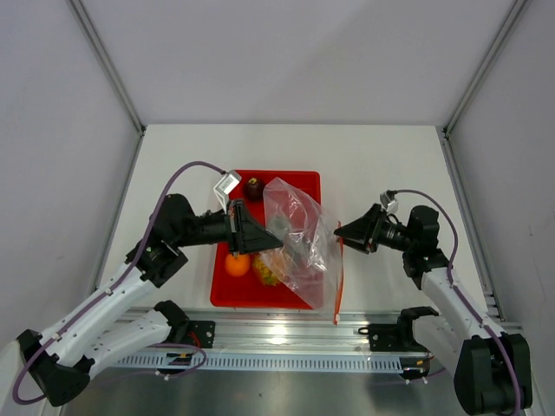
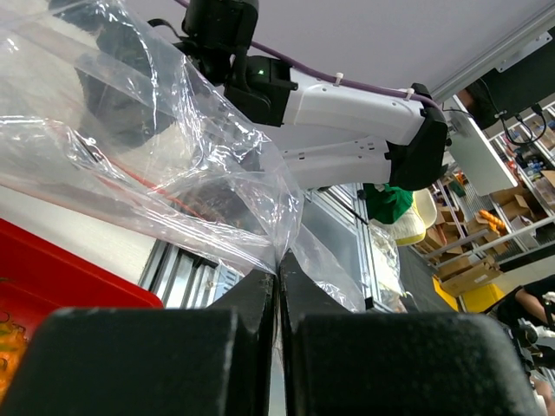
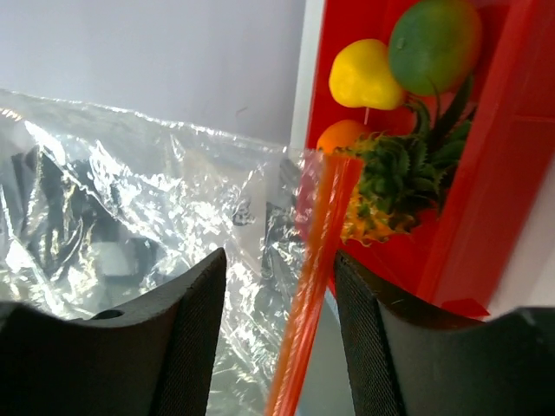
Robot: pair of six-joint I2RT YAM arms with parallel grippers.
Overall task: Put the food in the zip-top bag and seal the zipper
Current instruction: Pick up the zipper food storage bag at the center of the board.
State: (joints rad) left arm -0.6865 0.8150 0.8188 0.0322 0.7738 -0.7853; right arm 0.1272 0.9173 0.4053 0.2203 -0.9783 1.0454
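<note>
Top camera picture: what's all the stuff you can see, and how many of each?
White table: one, white, under everything.
Red rectangular plastic tray: one, red, middle of the table.
Toy pineapple: one, yellow-orange with a green crown, in the tray.
Toy orange: one, orange, near-left part of the tray.
Toy pear: one, yellow, in the tray.
Green round toy fruit: one, green, beside the pear.
Dark red round toy fruit: one, dark red, far edge of the tray.
Clear crinkly plastic zip-top bag: one, see-through, held over the tray.
Zipper strip: one, red-orange, along the bag's mouth.
Left gripper: one, black, pinching the bag.
Right gripper: one, black, open around the zipper strip.
</note>
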